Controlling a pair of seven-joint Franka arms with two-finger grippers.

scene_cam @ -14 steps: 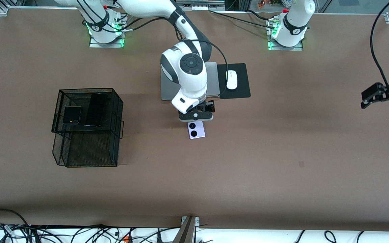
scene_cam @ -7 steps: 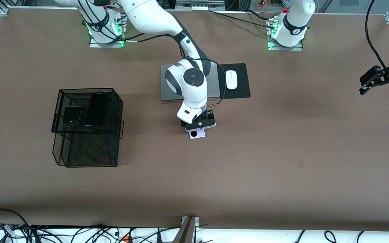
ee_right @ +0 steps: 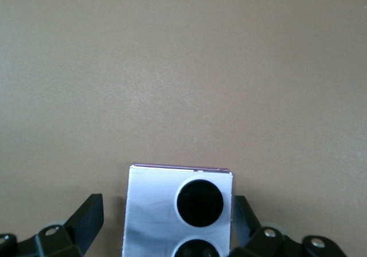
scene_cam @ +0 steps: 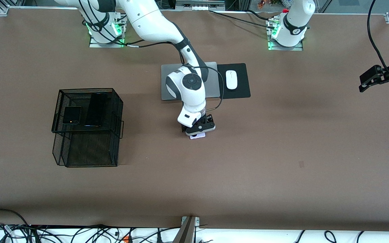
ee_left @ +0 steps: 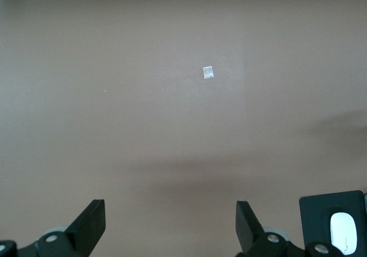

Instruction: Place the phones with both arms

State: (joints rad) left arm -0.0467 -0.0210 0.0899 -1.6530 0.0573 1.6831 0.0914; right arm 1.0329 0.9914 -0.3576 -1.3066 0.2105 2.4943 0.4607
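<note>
Front view gives you the layout: on the wide brown table a black wire-mesh basket stands toward the right arm's end, and on its top tier lie the long slim black slab phone and, beside it, the small square black folded phone.

Your right arm reaches from its base to mid-table, and the right gripper sits low over the small square lilac-white phone with two black circles, which lies flat on the table, nearer the front camera than the grey laptop and the white computer mouse.

What matters next: in the right wrist view that phone lies squarely between the spread fingers, its side edges facing them, one close on each side, not yet pinched.

Your left gripper waits in the air at the left arm's end, well apart, fingers spread and empty.
</note>
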